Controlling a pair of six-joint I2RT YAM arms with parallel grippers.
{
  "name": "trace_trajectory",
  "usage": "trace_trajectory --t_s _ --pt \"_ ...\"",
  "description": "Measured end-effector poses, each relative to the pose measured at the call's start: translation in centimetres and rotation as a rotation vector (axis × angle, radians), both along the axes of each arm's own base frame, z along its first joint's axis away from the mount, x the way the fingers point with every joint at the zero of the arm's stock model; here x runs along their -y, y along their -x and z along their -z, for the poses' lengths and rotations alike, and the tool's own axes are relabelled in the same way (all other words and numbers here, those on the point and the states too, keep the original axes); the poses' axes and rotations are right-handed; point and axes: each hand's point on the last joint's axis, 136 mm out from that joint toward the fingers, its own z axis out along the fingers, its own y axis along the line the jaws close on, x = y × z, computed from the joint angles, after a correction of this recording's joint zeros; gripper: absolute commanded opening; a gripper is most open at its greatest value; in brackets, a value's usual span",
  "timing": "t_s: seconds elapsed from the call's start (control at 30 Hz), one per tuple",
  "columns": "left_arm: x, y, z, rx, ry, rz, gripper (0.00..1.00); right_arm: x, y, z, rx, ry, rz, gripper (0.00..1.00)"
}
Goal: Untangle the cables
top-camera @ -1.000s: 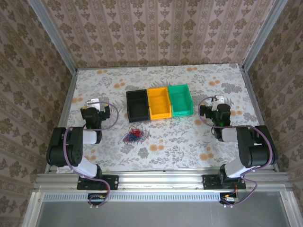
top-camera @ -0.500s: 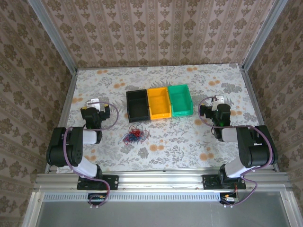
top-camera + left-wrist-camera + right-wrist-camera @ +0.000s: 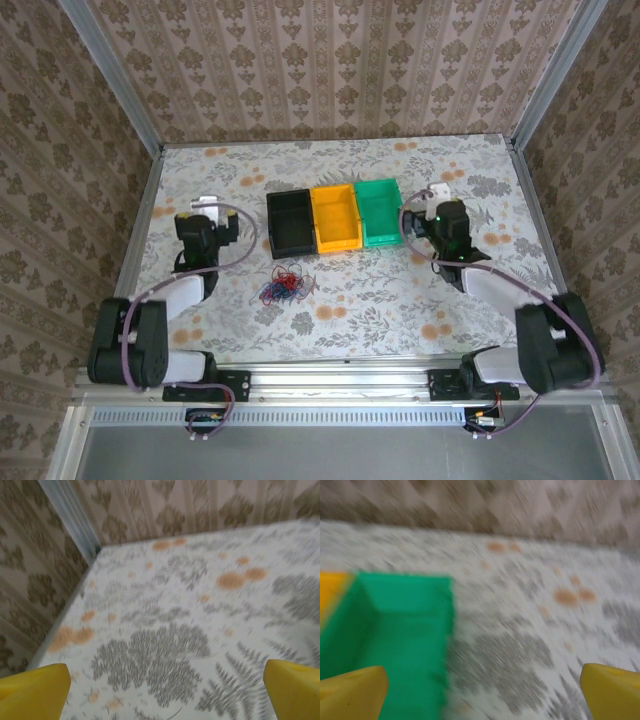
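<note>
You have the flower-patterned table (image 3: 400, 300) under everything, and the yellow bin (image 3: 335, 218) sits near its middle, so take that bin as your marker. The black bin (image 3: 290, 222) touches its left side and the green bin (image 3: 381, 211) touches its right side, the three in one row. Your left arm (image 3: 185, 290) reaches out well to the left of the yellow bin. Your right arm (image 3: 500, 290) reaches out to its right, past the green bin. The left tool (image 3: 206, 206) hangs well left of the yellow bin, beyond the black one, with its yellow fingers (image 3: 32, 687) spread wide apart and empty over bare patterned table. The right tool (image 3: 438, 192) is right of the yellow bin, just beside the green bin's outer wall. Its fingers (image 3: 350, 690) also stand wide apart and empty, though its wrist view is blurred. The cables (image 3: 284, 285), a small tangle of red, blue and black loops, lie on the table nearer to you than the yellow bin and a little to its left, well apart from both tools.
</note>
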Motion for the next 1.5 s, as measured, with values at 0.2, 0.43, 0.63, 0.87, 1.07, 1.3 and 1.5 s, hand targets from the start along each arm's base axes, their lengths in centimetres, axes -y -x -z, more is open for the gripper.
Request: trace_trajectory --t_s 0.2,0.43,0.63,0.87,1.07,1.3,1.5 --pt "5.5 2.3 -3.9 -0.001 0.141 0.092 1.0 -12.3 3.0 -6.2 -0.017 -0.037 -0.288 0.96" --pt "10.8 8.4 0.0 -0.226 0.295 0.247 0.96 -23.3 10.5 3.3 -0.348 0.135 -0.665 0.82" --pt "11.5 13.7 1.7 -0.324 0.382 0.287 0.84 -24.6 12.3 8.8 -0.552 0.185 -0.765 0.76" --pt "12.3 16.3 4.6 -0.453 0.415 0.291 0.8 -27.3 11.5 10.6 -0.612 0.177 -0.82 0.74" --pt "13.4 17.2 6.8 -0.543 0.384 0.303 0.74 -28.4 10.7 12.4 -0.646 0.19 -0.837 0.68" --pt "13.5 17.5 7.9 -0.587 0.368 0.301 0.67 -28.7 10.3 14.0 -0.684 0.181 -0.843 0.33" --pt "13.5 17.4 8.0 -0.59 0.368 0.297 0.58 -28.5 9.5 14.0 -0.701 0.116 -0.834 0.02"
